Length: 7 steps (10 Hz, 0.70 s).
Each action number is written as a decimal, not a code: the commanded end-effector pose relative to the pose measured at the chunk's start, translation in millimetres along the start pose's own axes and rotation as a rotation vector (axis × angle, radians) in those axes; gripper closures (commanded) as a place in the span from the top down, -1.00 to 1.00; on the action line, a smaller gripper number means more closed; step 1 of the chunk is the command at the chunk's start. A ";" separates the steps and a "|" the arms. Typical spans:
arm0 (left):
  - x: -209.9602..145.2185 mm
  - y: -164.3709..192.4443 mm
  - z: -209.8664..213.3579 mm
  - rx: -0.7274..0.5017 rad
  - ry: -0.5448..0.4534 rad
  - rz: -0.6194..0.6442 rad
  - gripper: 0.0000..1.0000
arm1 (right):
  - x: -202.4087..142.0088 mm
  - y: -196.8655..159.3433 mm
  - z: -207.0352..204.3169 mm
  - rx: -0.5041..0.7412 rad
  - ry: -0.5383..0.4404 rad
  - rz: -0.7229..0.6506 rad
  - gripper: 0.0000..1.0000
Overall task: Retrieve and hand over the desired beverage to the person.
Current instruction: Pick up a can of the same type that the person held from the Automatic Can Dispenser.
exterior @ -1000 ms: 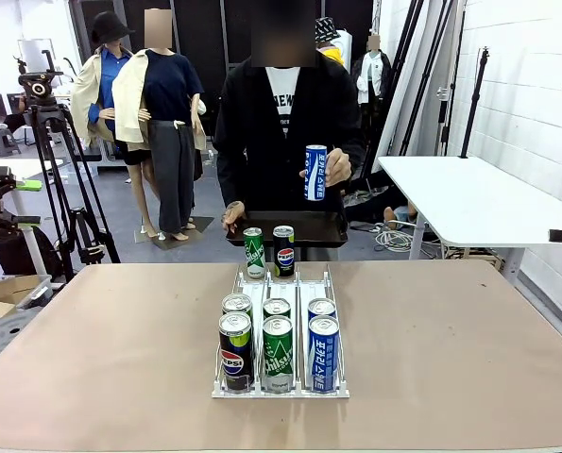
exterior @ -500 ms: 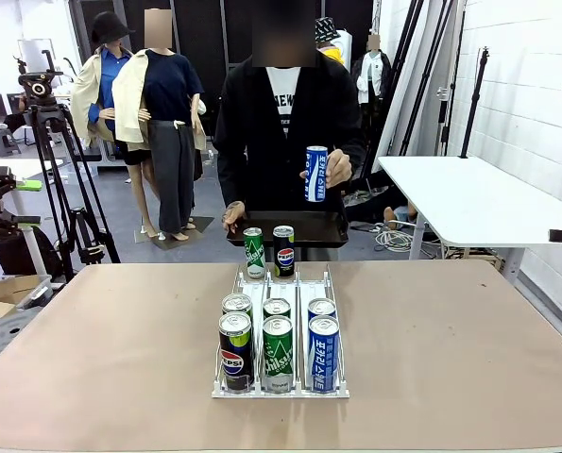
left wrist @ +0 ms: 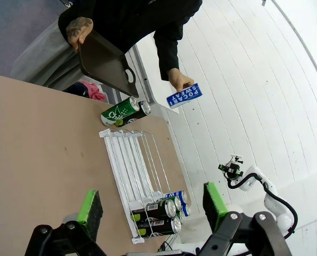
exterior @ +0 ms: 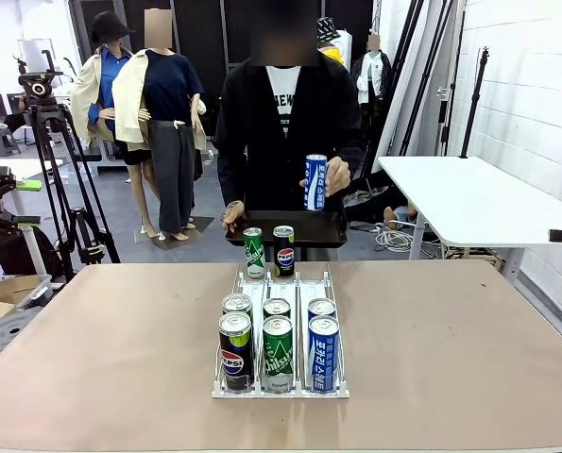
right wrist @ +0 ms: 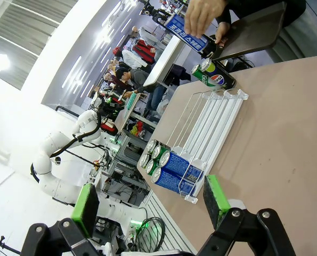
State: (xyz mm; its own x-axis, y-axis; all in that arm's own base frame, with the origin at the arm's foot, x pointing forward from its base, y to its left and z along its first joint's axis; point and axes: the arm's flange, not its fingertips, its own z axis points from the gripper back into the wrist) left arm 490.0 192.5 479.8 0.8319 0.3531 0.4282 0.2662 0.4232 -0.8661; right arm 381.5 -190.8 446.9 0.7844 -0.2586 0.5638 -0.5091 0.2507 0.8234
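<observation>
The person (exterior: 281,123) has lowered the blue can (exterior: 315,182) slightly toward the tray (exterior: 323,228) since a second ago, but the handover isn't done, while the left pincer (left wrist: 153,205) and right pincer (right wrist: 150,200) stand wide and empty over the tabletop (exterior: 451,330).

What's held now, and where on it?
Both open, empty: left gripper, right gripper. The person's hand grips the blue can by its side; the other hand holds the tray by its rim.
</observation>
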 end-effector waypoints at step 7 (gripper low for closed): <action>0.3 -1.0 0.7 -0.001 -0.002 0.001 1.00 | -0.2 -0.5 0.1 -0.006 -0.004 -0.001 1.00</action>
State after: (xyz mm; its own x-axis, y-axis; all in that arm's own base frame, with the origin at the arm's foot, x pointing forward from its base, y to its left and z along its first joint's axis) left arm 490.0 192.5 479.8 0.8319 0.3531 0.4282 0.2662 0.4232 -0.8661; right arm 381.5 -190.8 446.9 0.7844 -0.2586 0.5638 -0.5091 0.2507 0.8234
